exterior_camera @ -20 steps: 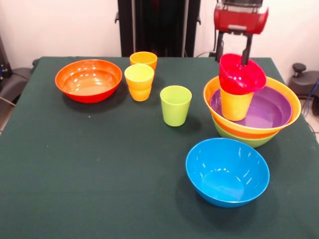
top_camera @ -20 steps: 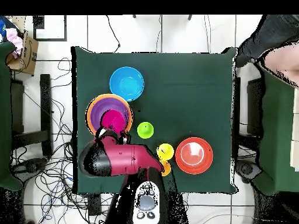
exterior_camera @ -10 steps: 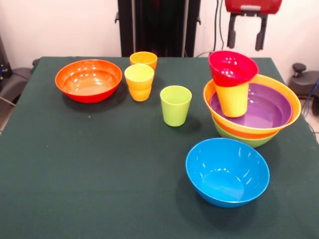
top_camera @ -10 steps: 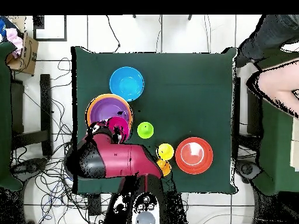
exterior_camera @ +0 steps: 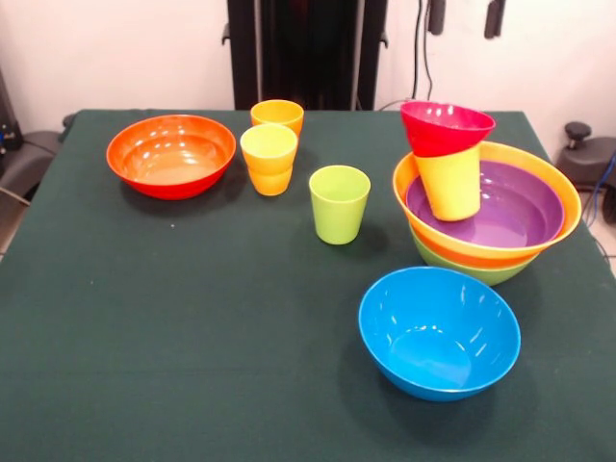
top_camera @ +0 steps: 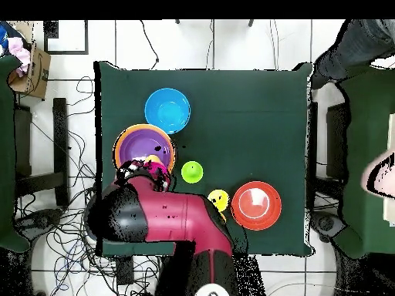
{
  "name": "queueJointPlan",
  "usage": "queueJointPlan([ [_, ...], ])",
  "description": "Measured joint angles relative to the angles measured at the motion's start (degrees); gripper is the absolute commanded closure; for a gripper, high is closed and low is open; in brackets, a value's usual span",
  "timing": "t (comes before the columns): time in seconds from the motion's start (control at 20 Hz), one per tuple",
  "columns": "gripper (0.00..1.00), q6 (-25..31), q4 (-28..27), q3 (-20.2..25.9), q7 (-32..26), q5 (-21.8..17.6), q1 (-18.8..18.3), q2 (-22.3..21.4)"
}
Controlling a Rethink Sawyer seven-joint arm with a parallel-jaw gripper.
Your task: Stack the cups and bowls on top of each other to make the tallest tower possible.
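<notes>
- Tower (exterior_camera: 481, 207) sits at the bench's (exterior_camera: 192, 318) 3 o'clock edge in the front view: lime green bowl (exterior_camera: 472, 272) at the bottom, large orange bowl (exterior_camera: 539, 164) in it, purple bowl (exterior_camera: 515, 207) nested inside that.
- We see a yellow cup (exterior_camera: 449, 183) standing in the purple bowl, with the small magenta-red bowl (exterior_camera: 446, 128) on top, tilted.
- Fingers (exterior_camera: 466, 16) are at 12 o'clock above the tower, spread wide, holding nothing, clear of the magenta-red bowl.
- Blue bowl (exterior_camera: 439, 332) at 5 o'clock, lime green cup (exterior_camera: 339, 203) near centre, red-orange bowl (exterior_camera: 171, 155) at 10 o'clock.
</notes>
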Motion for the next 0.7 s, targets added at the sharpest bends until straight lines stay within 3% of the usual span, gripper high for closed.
queueJointPlan([
  [0.35,0.00,5.77,0.00,0.23,0.00,0.34,-2.14,-4.17],
  [0.7,0.00,8.60,-0.21,0.34,0.00,0.24,-2.91,-5.61],
])
